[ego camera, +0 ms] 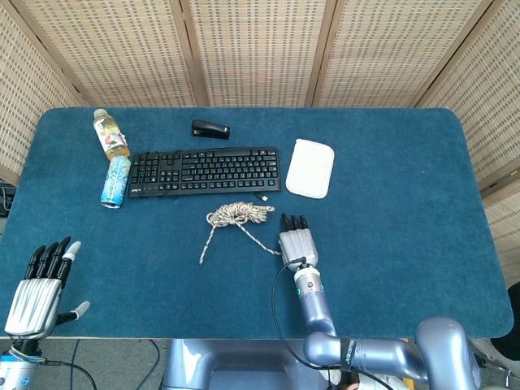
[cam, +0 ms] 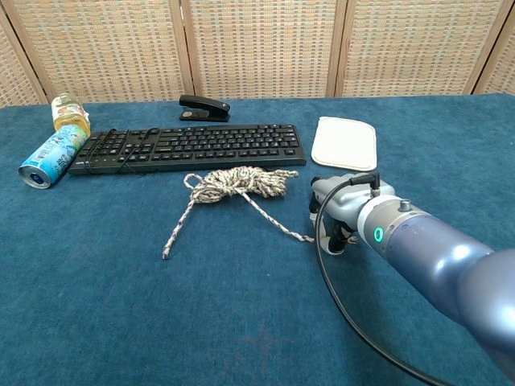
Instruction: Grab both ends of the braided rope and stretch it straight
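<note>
The braided rope [ego camera: 240, 214] lies in a loose bundle on the blue table just in front of the keyboard, also seen in the chest view [cam: 238, 183]. One free end trails toward the front left [ego camera: 202, 258]. The other end runs right to the thumb side of my right hand [ego camera: 297, 244], which rests low over the table with fingers stretched forward. In the chest view that end stops right beside the right hand's fingertips [cam: 326, 241], and I see no grip on it. My left hand [ego camera: 41, 286] hovers at the front left corner, fingers apart, holding nothing.
A black keyboard [ego camera: 205, 170] lies behind the rope, with a black stapler [ego camera: 210, 129] beyond it. A bottle [ego camera: 110, 134] and a lying can [ego camera: 116, 181] are at its left end. A white pad [ego camera: 312, 167] sits to its right.
</note>
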You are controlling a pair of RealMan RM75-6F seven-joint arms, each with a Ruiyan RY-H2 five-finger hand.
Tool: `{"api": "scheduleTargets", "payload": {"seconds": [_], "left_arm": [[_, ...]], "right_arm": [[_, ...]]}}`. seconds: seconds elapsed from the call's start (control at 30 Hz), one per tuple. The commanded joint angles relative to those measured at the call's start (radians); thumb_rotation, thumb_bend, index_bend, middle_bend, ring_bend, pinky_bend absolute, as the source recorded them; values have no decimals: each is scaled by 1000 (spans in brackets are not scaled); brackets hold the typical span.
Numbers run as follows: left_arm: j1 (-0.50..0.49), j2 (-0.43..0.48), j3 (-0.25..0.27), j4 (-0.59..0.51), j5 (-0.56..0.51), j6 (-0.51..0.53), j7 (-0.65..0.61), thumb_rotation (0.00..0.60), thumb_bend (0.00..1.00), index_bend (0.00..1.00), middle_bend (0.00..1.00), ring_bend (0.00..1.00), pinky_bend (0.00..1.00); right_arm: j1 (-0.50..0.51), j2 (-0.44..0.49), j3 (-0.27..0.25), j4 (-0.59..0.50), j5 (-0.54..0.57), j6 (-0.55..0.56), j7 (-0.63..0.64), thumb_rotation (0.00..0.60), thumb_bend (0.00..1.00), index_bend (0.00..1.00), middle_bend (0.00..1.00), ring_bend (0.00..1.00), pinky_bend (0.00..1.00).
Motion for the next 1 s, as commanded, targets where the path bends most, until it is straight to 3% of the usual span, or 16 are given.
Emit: {"api": "scheduleTargets", "payload": {"seconds": [0.03,0.27,0.6,0.87,1.0], "left_arm": [[0,-1,1,1,1,0,0,600,0,0,0,0,0],[0,-3,3,2,2,-1,4,600,0,0,0,0,0],[-13,-11,0,9,5,-14,16,600,0,0,0,0,0],[-169,-44,-64,147,96,-146,68,600,8,0,0,0,0],[-276,-66,-75,254,168,-250,68,600,52,101,0,0,0]], "right_arm": [[2,3,-4,-1,5,-5,-3,600,488,570,0,0,0],[4,8,-13,0,-20,-11,16,600,503,657,0,0,0],[-21,49,-48,-32,-173,20,106,600,521,684,0,0,0],[-25,78,-65,-50,-198,5,108,600,522,686,0,0,0],[-23,78,-67,-50,-202,2,102,600,522,687,0,0,0]]}}
